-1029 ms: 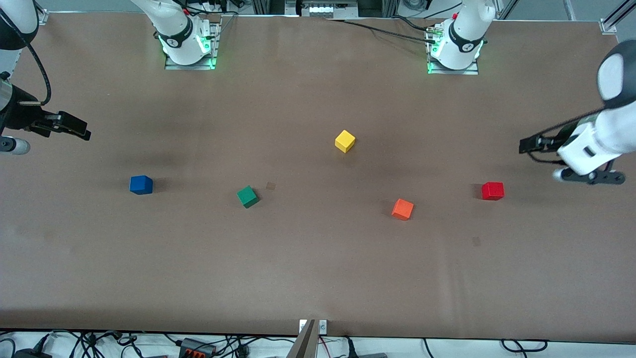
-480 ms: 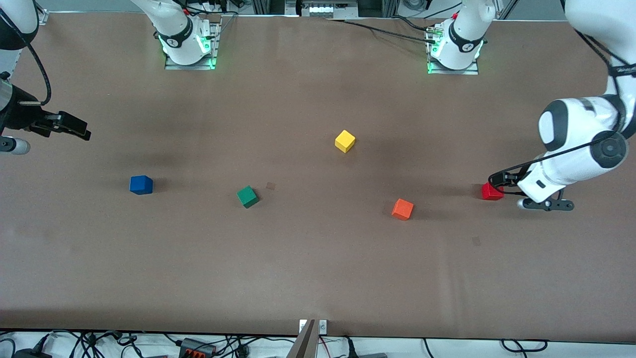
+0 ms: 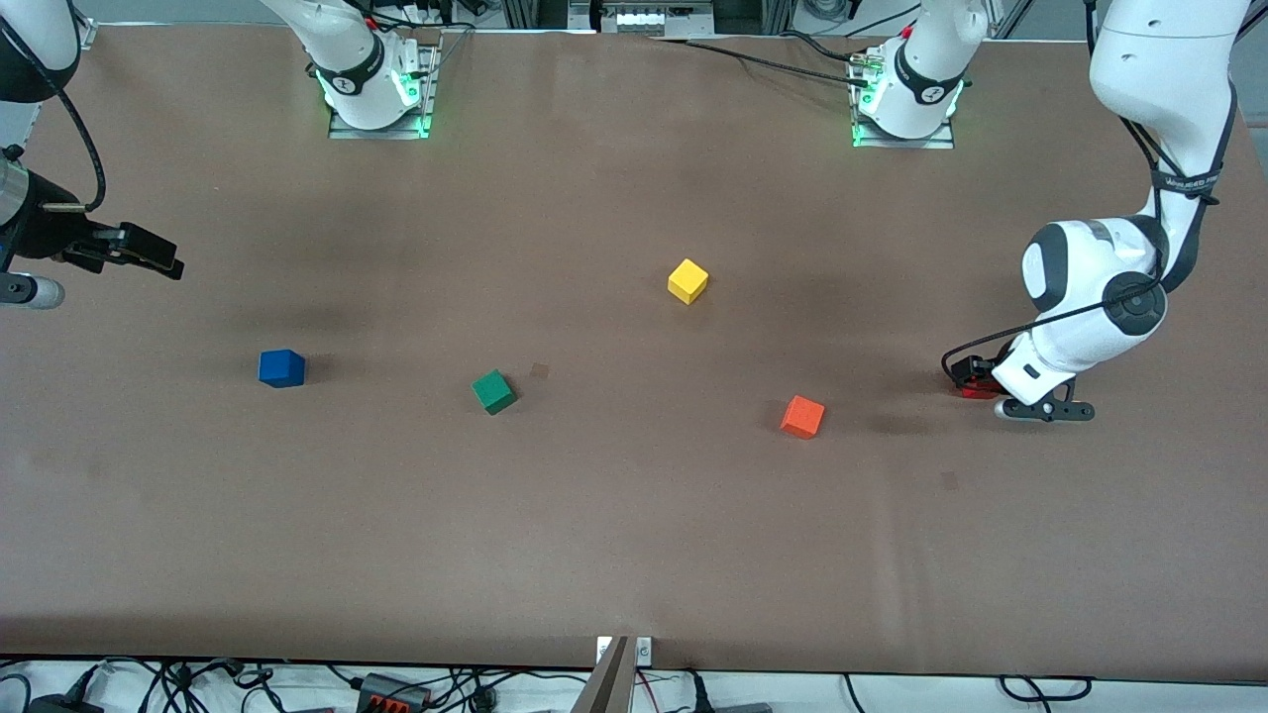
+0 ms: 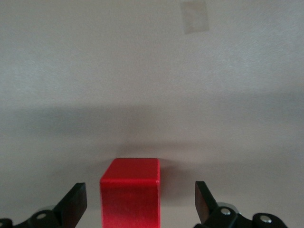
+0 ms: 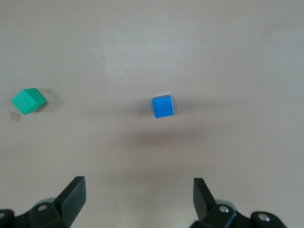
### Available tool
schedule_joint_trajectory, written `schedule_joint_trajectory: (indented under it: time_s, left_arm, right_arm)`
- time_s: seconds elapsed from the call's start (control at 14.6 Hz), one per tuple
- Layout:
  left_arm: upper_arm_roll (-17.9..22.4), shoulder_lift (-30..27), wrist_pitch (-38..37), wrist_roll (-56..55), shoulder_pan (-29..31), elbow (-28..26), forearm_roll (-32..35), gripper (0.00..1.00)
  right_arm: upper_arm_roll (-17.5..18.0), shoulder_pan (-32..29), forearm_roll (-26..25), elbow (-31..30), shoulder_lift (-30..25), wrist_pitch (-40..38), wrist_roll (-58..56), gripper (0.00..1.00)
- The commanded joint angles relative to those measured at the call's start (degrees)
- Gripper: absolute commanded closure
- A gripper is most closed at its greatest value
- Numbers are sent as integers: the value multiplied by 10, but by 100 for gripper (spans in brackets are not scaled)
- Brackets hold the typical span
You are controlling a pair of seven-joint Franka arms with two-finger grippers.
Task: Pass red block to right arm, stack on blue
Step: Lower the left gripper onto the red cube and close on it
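Around the red block (image 4: 129, 192), left gripper (image 4: 140, 206) spread wide; right gripper (image 5: 137, 202) waits, spread, above the blue (image 3: 281, 367); five cubes, one each colour.

Block (image 4: 129, 192) between left claw (image 4: 140, 206) fingers

My table (image 3: 634, 555) — brown mat; five cubes directly on it: blue block (image 3: 281, 367) toward my right arm's end; green cube (image 3: 493, 391); yellow cube (image 3: 687, 281); orange cube (image 3: 802, 416); red block (image 4: 129, 192) — toward my left arm's end.
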Motion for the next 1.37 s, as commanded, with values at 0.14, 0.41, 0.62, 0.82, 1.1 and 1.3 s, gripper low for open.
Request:
schedule_joint_trajectory:
  time_s: [0.14,0.41,0.62,0.82,1.1,1.3]
  left_arm:
    - [1,9,25,6,6,-15,0,1]
    - [1,12,14,29,6,-10,0,67]
    - [0,10,-17,64,7,-6,0,89]
    - [-2,4,-85,87,6,42,0,93]
    - [-7,14,-375,178,-9,225,0,95]
    - [-7,16,-452,202,-21,280,-1,96]
  right_arm:
    - [4,-3,-4,-5,-5,-1,-8,0]
    - [4,0,-3,-5,-2,-1,-8,0]
    - [4,1,-3,-5,-3,-2,-8,0]
    - [5,3,0,-5,-2,-2,-8,0]
    - [4,8,15,-6,-1,-4,-7,0]
    - [4,8,29,-6,8,-33,-13,0]
